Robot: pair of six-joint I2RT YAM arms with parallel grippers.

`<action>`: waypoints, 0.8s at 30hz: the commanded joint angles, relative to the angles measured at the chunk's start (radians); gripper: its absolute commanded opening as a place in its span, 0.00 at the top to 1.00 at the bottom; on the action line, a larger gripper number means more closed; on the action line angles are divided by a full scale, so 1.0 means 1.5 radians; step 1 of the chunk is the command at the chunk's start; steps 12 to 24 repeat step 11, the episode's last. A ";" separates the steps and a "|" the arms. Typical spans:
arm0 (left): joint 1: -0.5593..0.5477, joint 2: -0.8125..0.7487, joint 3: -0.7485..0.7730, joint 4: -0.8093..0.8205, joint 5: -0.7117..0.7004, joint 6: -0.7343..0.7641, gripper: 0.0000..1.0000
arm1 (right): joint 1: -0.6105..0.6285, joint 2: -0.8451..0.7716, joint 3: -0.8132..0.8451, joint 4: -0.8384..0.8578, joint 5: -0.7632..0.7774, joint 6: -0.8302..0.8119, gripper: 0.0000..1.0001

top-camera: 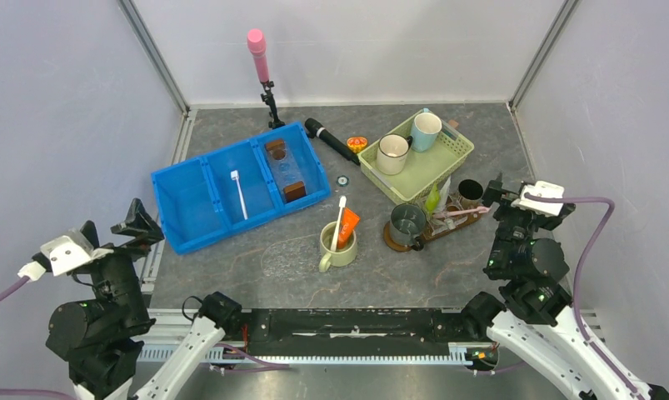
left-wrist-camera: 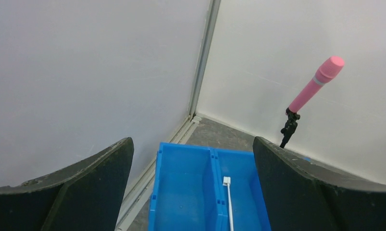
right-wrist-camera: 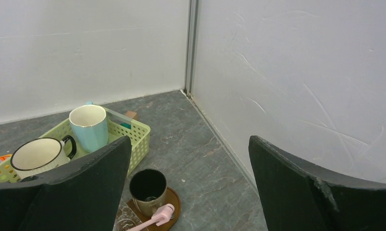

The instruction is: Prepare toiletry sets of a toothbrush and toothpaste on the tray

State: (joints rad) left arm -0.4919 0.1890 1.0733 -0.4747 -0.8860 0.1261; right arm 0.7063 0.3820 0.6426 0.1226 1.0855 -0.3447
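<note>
While your right hand (right-wrist-camera: pixel 189 139) hangs released, spread wide with nothing in it, the tray (right-wrist-camera: pixel 173 206) lies just ahead and below it, bearing a dark mug (right-wrist-camera: pixel 148 188), a pink toothbrush (right-wrist-camera: pixel 157 217) beside that, a green tube (top-camera: pixel 433 200) and a grey mug (top-camera: pixel 407 223); farther ahead to its left sits the green basket (right-wrist-camera: pixel 139 134) with a white mug (right-wrist-camera: pixel 37 154) and a pale blue mug (right-wrist-camera: pixel 89 126); left of the tray, on the desk (top-camera: pixel 256 267), a green mug (top-camera: pixel 339 247) holds a white toothbrush (top-camera: pixel 339 218) and an orange tube (top-camera: pixel 349 225); your left hand (left-wrist-camera: pixel 192 144), likewise released, looks down on the blue bin (left-wrist-camera: pixel 183 192), a second white toothbrush (left-wrist-camera: pixel 229 204) lying in it just ahead.
</note>
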 commanded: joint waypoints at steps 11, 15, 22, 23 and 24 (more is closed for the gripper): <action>0.000 -0.008 -0.024 -0.042 -0.010 -0.076 0.00 | 0.000 -0.030 -0.016 0.036 0.005 -0.040 0.02; 0.000 -0.008 -0.024 -0.042 -0.010 -0.076 0.00 | 0.000 -0.030 -0.016 0.036 0.005 -0.040 0.02; 0.000 -0.008 -0.024 -0.042 -0.010 -0.076 0.00 | 0.000 -0.030 -0.016 0.036 0.005 -0.040 0.02; 0.000 -0.008 -0.024 -0.042 -0.010 -0.076 0.00 | 0.000 -0.030 -0.016 0.036 0.005 -0.040 0.02; 0.000 -0.008 -0.024 -0.042 -0.010 -0.076 0.00 | 0.000 -0.030 -0.016 0.036 0.005 -0.040 0.02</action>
